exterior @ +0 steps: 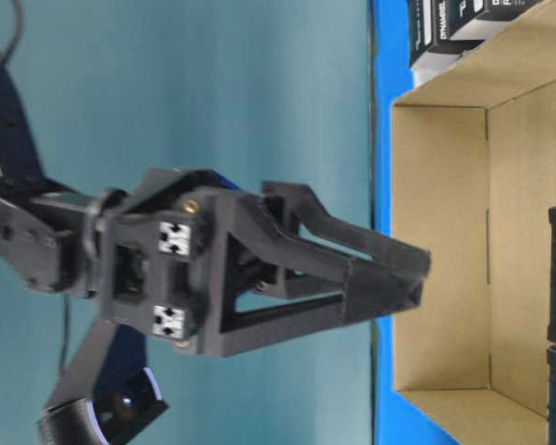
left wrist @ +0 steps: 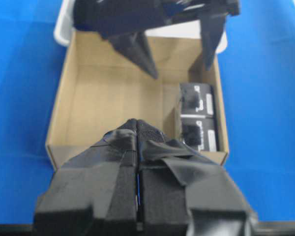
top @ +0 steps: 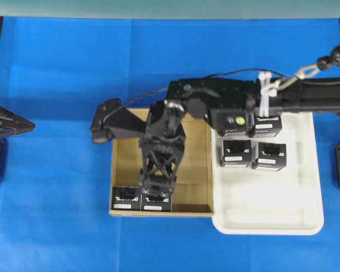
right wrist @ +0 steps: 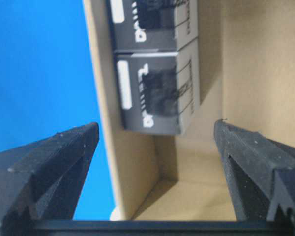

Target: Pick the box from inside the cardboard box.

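Nearest our right wrist camera, we see the right gripper [right wrist: 155, 147] spread wide, grasping nothing, poised above the box [right wrist: 157, 93]. That box sits in the cardboard box [top: 124, 170] against its near wall, touching an identical second box [top: 124, 199]. Farther off, the white tray [top: 283, 215] holds four more boxes. Our left gripper [left wrist: 137, 129] waits clenched, empty, outside the carton.
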Available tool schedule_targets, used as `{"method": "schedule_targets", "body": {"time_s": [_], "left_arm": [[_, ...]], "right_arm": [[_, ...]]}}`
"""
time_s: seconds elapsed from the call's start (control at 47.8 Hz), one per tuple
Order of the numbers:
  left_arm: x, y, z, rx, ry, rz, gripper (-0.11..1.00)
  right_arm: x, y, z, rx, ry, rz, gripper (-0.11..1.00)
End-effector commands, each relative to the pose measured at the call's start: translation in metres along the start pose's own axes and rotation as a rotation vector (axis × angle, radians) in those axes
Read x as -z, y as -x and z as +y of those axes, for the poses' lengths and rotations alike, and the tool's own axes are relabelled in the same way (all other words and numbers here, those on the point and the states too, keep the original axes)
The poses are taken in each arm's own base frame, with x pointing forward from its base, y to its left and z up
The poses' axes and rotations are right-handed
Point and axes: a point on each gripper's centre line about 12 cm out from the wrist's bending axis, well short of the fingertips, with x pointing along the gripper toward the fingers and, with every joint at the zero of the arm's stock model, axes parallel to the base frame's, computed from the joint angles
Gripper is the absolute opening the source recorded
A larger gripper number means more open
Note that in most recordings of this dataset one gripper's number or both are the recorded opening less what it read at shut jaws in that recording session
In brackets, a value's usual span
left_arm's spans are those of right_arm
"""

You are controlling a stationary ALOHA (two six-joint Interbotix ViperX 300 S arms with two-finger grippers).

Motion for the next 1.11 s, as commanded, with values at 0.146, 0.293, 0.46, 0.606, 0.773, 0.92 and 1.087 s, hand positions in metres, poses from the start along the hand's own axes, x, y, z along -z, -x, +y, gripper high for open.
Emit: {"method": "schedule_targets", "body": {"time_s": [0.146, 0.293, 0.46, 0.606, 0.773, 0.92, 1.087], "left_arm": [[-0.010, 0.002, 0.000, -0.003, 0.000, -0.023, -0.06], [-0.009, 0.001, 0.000, -0.004, 0.000, -0.016, -0.06], [-0.006, 0.001, 0.000, -0.005, 0.000, 0.004, -0.06], [-0.005, 0.002, 0.000, -0.005, 0.000, 0.009, -0.06], [-0.005, 0.003, 0.000, -0.005, 0.000, 0.003, -0.06], [-0.005, 0.004, 0.000, -0.005, 0.000, 0.003, -0.06], [-0.004, 0.003, 0.001, -0.005, -0.002, 0.006, -0.06]], "right_arm": [[-0.002, -0.020, 0.001, -0.057, 0.028, 0.010, 0.97], [-0.002, -0.032, 0.000, -0.052, 0.029, 0.001, 0.97], [0.001, -0.043, 0.000, -0.047, 0.040, 0.009, 0.97], [0.007, -0.051, -0.003, -0.045, 0.043, 0.030, 0.97], [0.008, -0.053, -0.004, -0.047, 0.047, 0.036, 0.97], [0.008, -0.056, -0.003, -0.046, 0.048, 0.038, 0.97], [0.009, -0.062, -0.004, -0.044, 0.046, 0.044, 0.97]]}}
